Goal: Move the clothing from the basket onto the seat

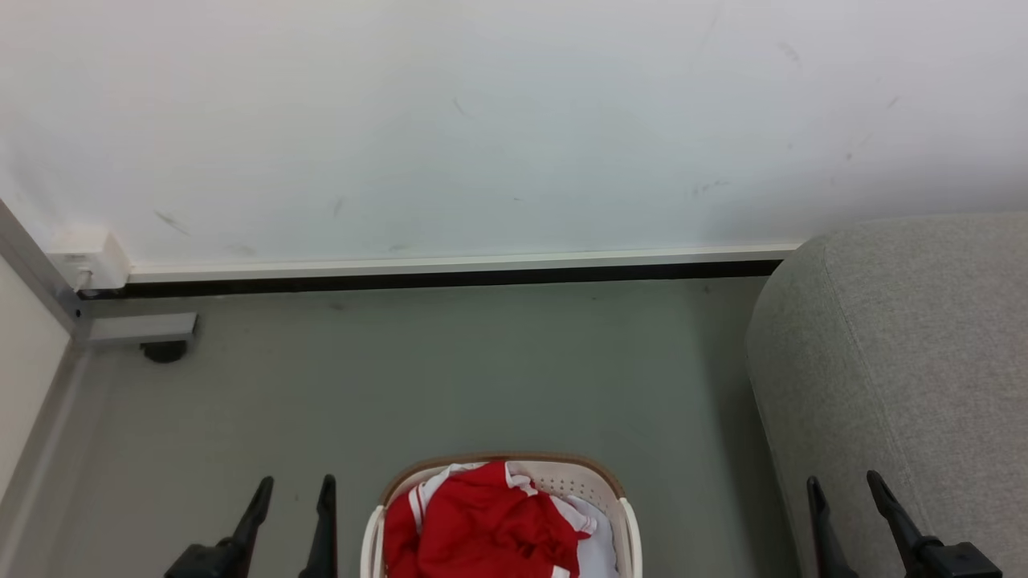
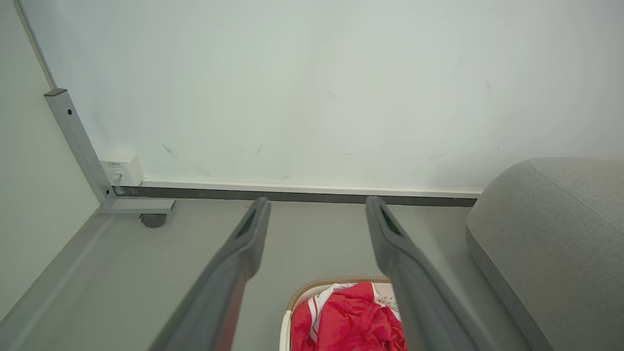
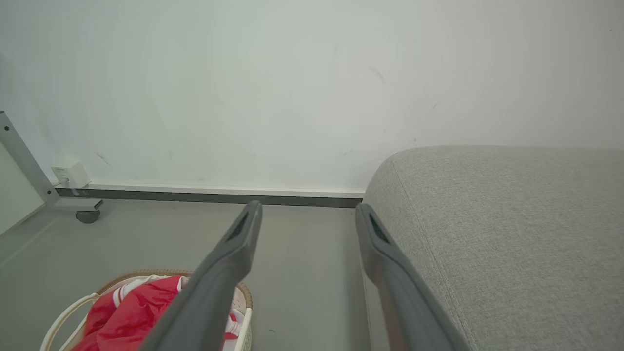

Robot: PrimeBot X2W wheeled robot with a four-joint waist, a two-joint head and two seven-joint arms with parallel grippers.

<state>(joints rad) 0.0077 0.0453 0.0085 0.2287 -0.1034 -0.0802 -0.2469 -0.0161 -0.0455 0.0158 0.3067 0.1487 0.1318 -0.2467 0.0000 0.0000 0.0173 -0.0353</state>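
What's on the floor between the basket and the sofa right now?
Nothing: the stretch of grey floor between the basket and the sofa is bare, as the head view and right wrist view show.

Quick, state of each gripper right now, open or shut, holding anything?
Left gripper: open, empty, beside the oval white plastic basket.
Right gripper: open, empty, by the large light-grey fabric sofa.

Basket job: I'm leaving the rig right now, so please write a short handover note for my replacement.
Left gripper: open, empty, left of the basket.
Right gripper: open, empty, by the seat edge.
Clothing: bunched in the basket, on the floor left of the seat.
Done: no clothing on the seat in view.
Left: grasp the clothing, lift it out, lay it on the seat.
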